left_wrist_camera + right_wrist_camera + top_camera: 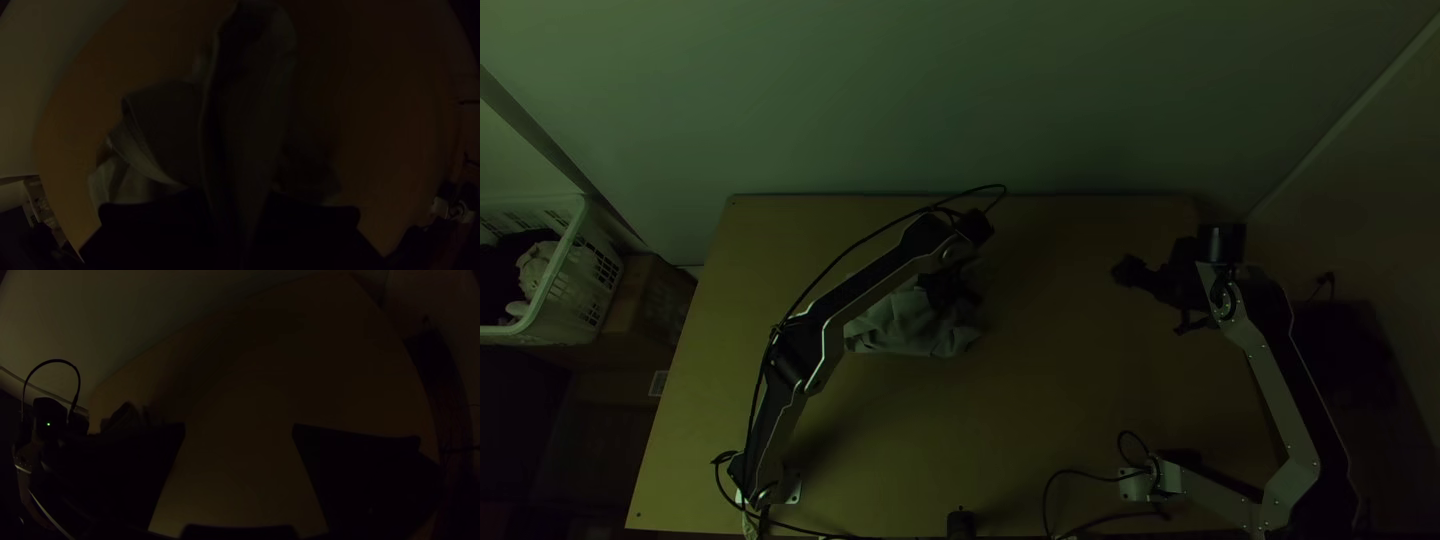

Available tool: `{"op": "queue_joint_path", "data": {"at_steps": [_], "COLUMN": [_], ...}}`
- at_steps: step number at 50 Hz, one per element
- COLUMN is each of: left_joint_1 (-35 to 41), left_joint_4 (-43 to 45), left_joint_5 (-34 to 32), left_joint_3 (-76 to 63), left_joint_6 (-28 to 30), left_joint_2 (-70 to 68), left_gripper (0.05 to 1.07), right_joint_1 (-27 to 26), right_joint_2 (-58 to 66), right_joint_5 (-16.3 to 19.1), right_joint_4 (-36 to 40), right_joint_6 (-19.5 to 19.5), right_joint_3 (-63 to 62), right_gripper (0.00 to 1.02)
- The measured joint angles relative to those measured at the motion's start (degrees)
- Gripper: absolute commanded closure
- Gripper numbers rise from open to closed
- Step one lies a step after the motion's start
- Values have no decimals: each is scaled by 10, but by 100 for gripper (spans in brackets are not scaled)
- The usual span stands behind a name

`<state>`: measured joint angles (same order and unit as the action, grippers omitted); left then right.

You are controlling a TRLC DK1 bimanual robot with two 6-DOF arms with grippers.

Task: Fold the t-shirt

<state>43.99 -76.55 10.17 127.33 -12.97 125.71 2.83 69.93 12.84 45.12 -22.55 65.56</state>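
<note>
Top view: got 1 bunched t-shirt [905, 328] pinched in left gripper [954, 293], plus right gripper [1156, 300] wide open, well right of that t-shirt.

There are two arms [1277, 390], two end effectors [1128, 271], one table [1060, 400], one t-shirt [905, 325], one basket [577, 290].

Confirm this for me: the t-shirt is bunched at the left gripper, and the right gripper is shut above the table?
Not quite: the right gripper is open, its jaws well apart in the right wrist view. The rest holds: it is above the table, and the t-shirt is bunched at the left gripper.
</note>
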Motion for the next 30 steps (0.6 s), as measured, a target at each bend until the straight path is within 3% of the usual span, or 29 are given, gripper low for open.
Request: {"op": "queue_joint_path", "data": {"at_steps": [1,14,30], "left_joint_1": [5,62,22], "left_joint_4": [1,45,61], "left_joint_5": [0,-5,9], "left_joint_3": [1,7,7], "left_joint_6": [2,6,12], "left_joint_2": [2,-2,-63], "left_gripper": [7,10,10], "right_joint_1": [0,14,38], "right_joint_2": [-1,-6,-6], "right_joint_5": [0,0,0], "right_joint_4": [0,-36,-73], "right_joint_6": [0,-17,-8], "right_joint_3": [-1,-33,-56], "right_gripper": [4,4,4]}}
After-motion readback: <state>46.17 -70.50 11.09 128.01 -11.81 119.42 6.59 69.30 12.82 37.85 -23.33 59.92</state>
